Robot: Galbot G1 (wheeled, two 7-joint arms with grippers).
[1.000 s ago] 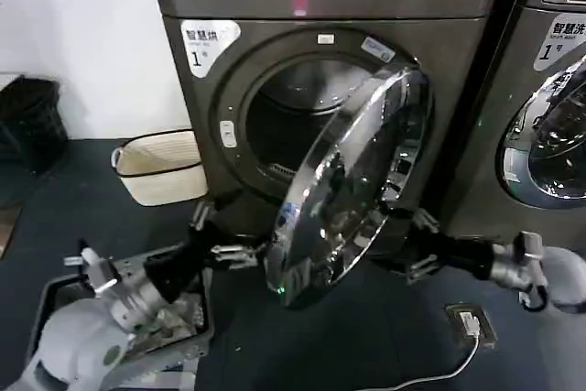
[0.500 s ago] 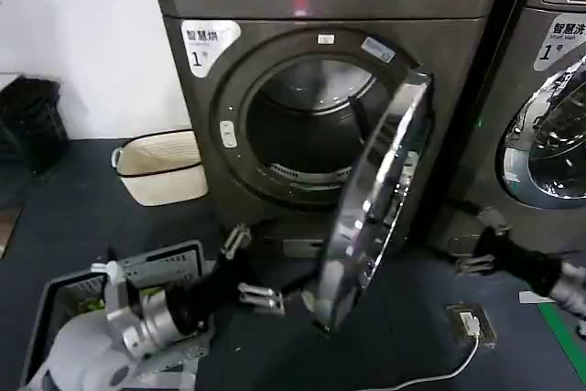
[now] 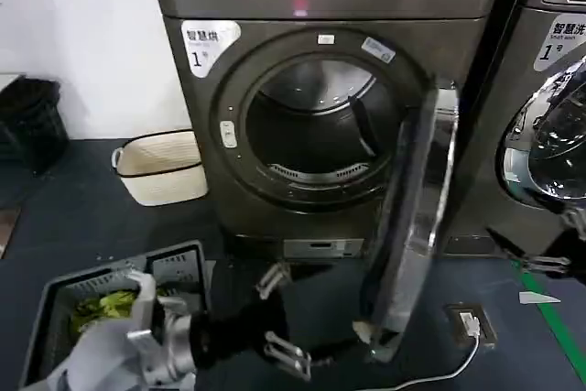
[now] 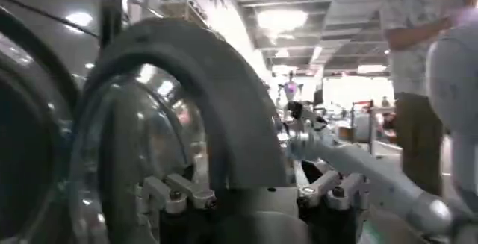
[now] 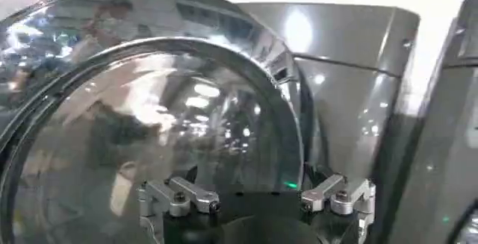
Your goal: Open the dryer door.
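Left end effector (image 3: 282, 320) spread open beside edge-on dryer door (image 3: 414, 217), glass hidden

Two machines stand side by side, each with one round chrome-ringed door, plus one cream basket (image 3: 160, 167), one grey crate (image 3: 119, 295) and two tools.

Left gripper (image 3: 286, 320) low, fingers spread; right gripper (image 3: 540, 258) parted.

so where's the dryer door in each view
Head view: the dryer door stands swung open, edge-on, right of the drum opening.
Left wrist view: its grey inner rim arches across the middle.
Right wrist view: its chrome ring and glass face fill the left.
Shared landmark: the chrome ring.
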